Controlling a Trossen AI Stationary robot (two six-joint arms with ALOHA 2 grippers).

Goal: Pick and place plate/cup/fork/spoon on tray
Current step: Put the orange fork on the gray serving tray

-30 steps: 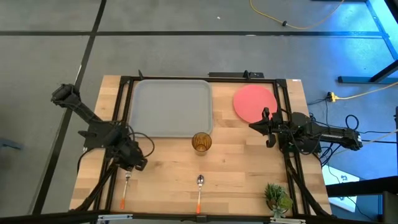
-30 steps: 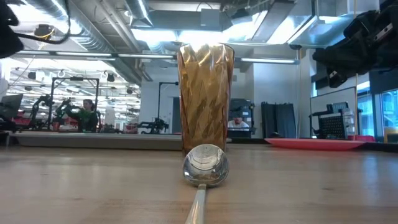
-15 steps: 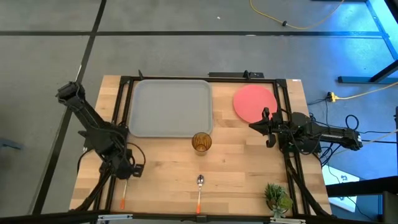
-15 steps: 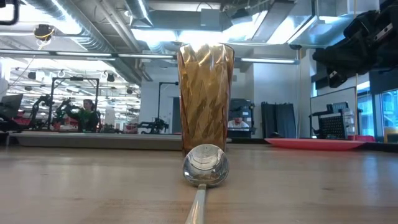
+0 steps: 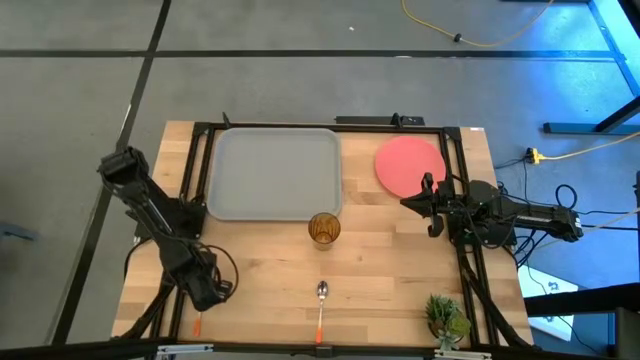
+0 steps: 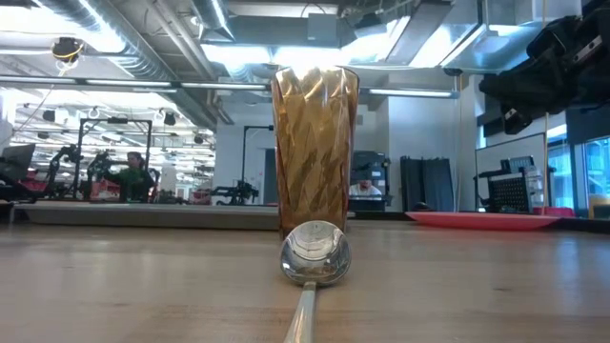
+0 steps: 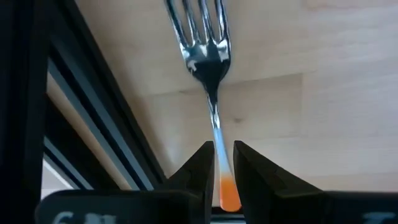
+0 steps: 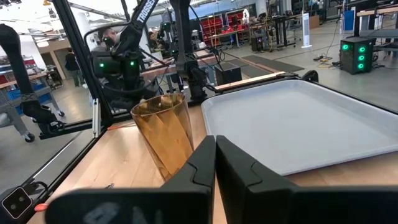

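Observation:
The fork (image 7: 208, 56) lies flat on the wood near the table's left edge, tines toward the far side, its orange handle (image 5: 197, 325) toward the near edge. My left gripper (image 7: 224, 155) points steeply down over it, open by a narrow gap, one finger on each side of the thin stem. The spoon (image 5: 321, 300) lies near the front edge, in front of the upright amber cup (image 5: 324, 229). The grey tray (image 5: 275, 175) and the coral plate (image 5: 410, 165) lie at the back. My right gripper (image 8: 216, 149) waits shut at the right, level, beside the plate.
A black frame rail (image 7: 93, 124) runs close beside the fork on the table's left side. A small green plant (image 5: 445, 318) stands at the near right corner. Bare wood lies between the fork and the spoon.
My left gripper has travelled from near the tray's near left corner toward the table's near edge and sunk down over the fork, covering its tines in the high view. The fork, spoon, cup and plate have kept their places.

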